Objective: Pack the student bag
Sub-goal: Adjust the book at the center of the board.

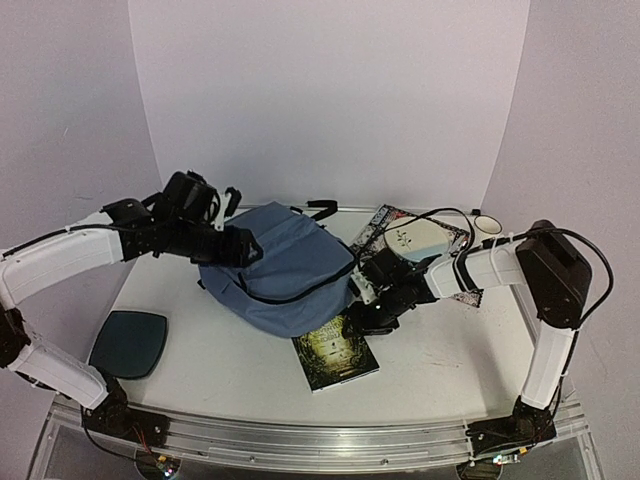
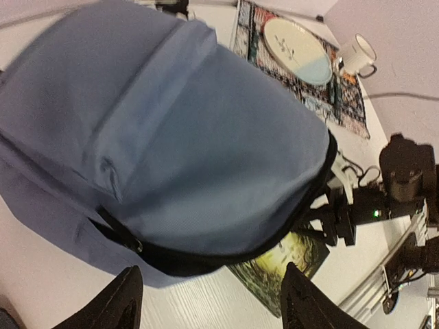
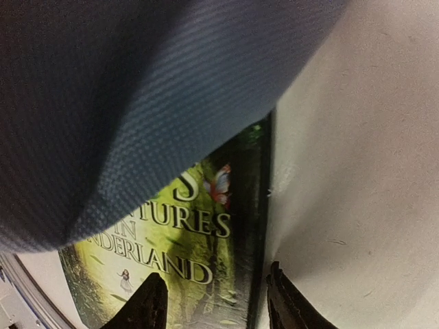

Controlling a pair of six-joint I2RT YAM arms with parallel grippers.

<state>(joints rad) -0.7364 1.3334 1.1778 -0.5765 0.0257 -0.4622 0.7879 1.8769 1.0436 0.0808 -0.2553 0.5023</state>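
A dark teal rounded-square pad (image 1: 128, 343) lies apart at the left of the white table (image 1: 230, 375). The left gripper (image 2: 212, 310) hangs just beside the bag's edge, jaws spread wide and empty, probably placed to lift the flap. The soft slate-blue fabric backpack (image 1: 285, 262) sits mid-table, draped over the top of a green-covered storybook (image 1: 338, 358) (likely headed inside). The right gripper (image 3: 216, 305) is part-open astride the book's right edge, nothing clamped. Further right are a patterned mat (image 1: 380, 218), a round plate (image 1: 420, 238) and a white mug (image 1: 487, 224). One of each; two grippers.
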